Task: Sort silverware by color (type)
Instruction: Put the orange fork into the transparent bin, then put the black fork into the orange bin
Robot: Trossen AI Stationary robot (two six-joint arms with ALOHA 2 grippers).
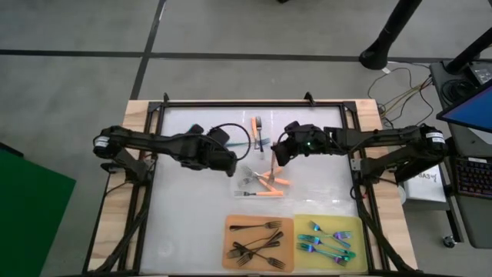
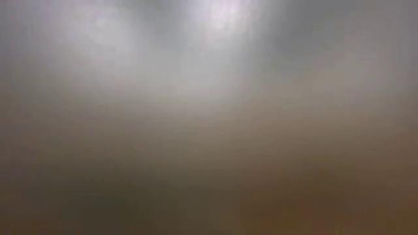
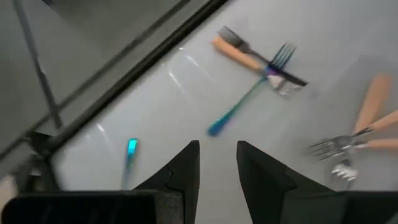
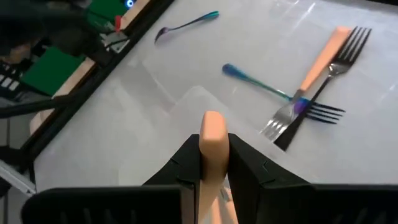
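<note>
The right end effector (image 4: 213, 163) is clamped on an orange fork handle (image 4: 212, 134), above the worktop's (image 1: 192, 223) middle. The left end effector (image 3: 217, 168), fingers apart and empty, points toward a teal fork (image 3: 249, 96) crossing an orange fork (image 3: 245, 55) at the far side. Black forks (image 1: 257, 242) and teal ones fill the near mats. Judged: orange forks are being gathered; next, place this one with the central orange pile (image 1: 270, 183).

Mats: 3, one orange mat (image 1: 231, 225) and one yellow mat (image 1: 355, 223) just beside it, and one clear whitish mat under the orange-handled forks.
Black forks (image 1: 257, 245): about 5 on the orange mat, overlapping, count unsure.
Iridescent forks (image 1: 327, 242): about 5 on the yellow mat, 2 loose well beyond the orange mat.
Orange-handled forks (image 1: 270, 181): about 5, tangled.
</note>
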